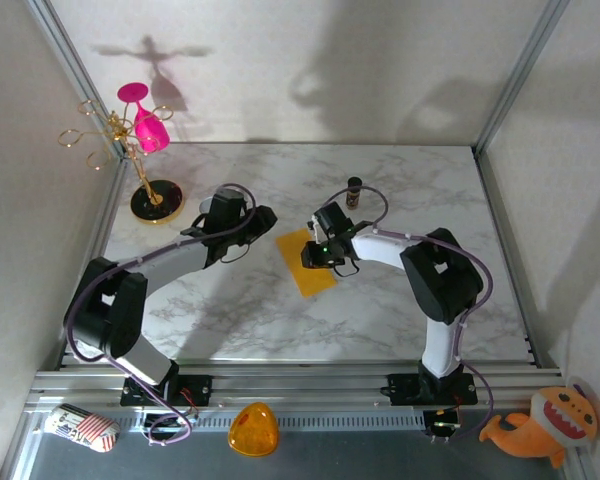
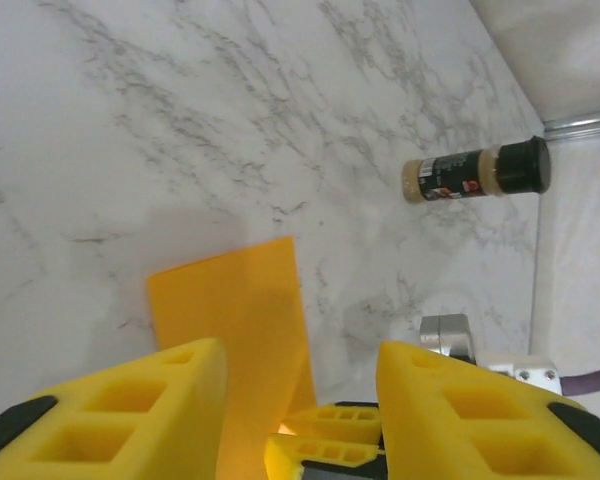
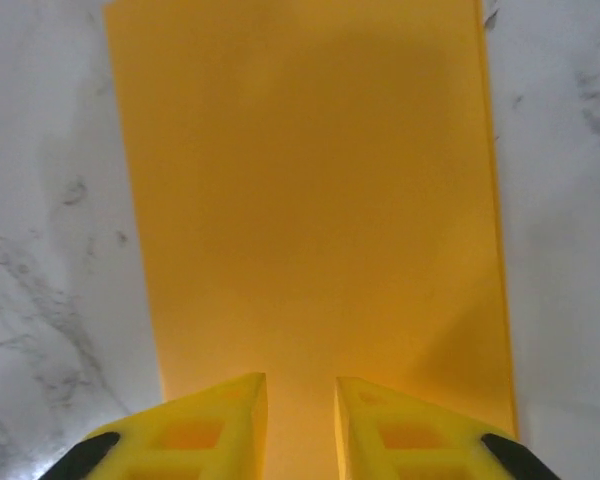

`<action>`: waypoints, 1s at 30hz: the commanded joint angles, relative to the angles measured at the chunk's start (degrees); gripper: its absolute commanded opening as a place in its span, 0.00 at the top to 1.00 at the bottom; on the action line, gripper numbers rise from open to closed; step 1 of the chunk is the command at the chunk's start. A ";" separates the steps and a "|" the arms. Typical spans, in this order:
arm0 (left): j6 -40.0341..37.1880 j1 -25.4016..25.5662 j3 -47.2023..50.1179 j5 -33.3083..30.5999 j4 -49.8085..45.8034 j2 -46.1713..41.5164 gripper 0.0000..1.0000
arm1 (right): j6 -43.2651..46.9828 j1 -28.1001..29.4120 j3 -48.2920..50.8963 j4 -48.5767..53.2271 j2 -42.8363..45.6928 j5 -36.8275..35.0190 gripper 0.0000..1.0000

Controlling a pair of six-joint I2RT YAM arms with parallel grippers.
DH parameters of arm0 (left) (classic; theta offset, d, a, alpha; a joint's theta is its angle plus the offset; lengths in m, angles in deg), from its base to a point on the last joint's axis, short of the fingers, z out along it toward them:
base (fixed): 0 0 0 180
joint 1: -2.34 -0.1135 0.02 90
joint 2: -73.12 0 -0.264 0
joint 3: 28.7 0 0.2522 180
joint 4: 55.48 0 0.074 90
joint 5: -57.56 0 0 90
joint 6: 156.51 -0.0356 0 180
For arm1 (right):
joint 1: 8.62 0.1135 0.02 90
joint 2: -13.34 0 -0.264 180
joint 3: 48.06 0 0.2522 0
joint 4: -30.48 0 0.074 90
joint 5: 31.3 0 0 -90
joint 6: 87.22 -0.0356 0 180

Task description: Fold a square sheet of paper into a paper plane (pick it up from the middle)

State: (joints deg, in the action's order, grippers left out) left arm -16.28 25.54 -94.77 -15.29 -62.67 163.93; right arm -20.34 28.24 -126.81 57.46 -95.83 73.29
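The square sheet of paper (image 1: 305,262) lies flat on the marble table (image 1: 400,310) as an oblong between my two grippers. The right gripper (image 3: 300,385) hangs over its middle, jaws slightly parted and clamping nothing. The left gripper (image 2: 300,360) stands beside it, jaws released and empty. A spice bottle (image 1: 354,191) stands just behind the sheet; my left wrist camera catches it (image 2: 475,170), the right wrist one sees paper (image 3: 310,200) and marble. From above I see a gold glass rack (image 1: 140,150) far left.

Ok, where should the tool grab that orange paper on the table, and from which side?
Probably the middle of the orange paper, from straight above. It lies flat on the marble table with no lifted edge, so pinching inward should buckle a ridge to hold.
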 commanded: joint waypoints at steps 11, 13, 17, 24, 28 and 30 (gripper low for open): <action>5.38 0.00 5.15 -4.61 1.02 -3.36 0.48 | -22.18 1.97 -1.52 -2.02 -5.90 -4.92 0.72; 5.90 0.09 5.66 -3.68 1.78 -3.22 0.47 | -27.12 1.98 -2.04 -3.08 -6.23 -5.15 0.73; 6.74 0.52 6.77 -0.98 3.54 -2.78 0.45 | -33.09 1.90 -2.40 -5.27 -4.71 -5.93 0.72; 7.11 1.78 5.64 4.85 6.92 0.56 0.44 | -29.80 0.87 -0.21 -12.86 4.56 0.08 0.62; 7.00 3.53 2.26 7.15 7.69 5.60 0.47 | -28.42 -1.26 6.59 -13.34 11.77 -0.62 0.54; 6.89 4.41 0.20 7.14 6.94 8.14 0.50 | -27.51 -2.56 9.39 -12.40 13.67 -0.47 0.53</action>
State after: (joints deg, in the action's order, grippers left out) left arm -9.48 28.69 -91.58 -10.53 -56.77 169.33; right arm -49.19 27.46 -121.00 45.19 -84.44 72.42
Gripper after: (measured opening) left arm 0.506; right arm 0.468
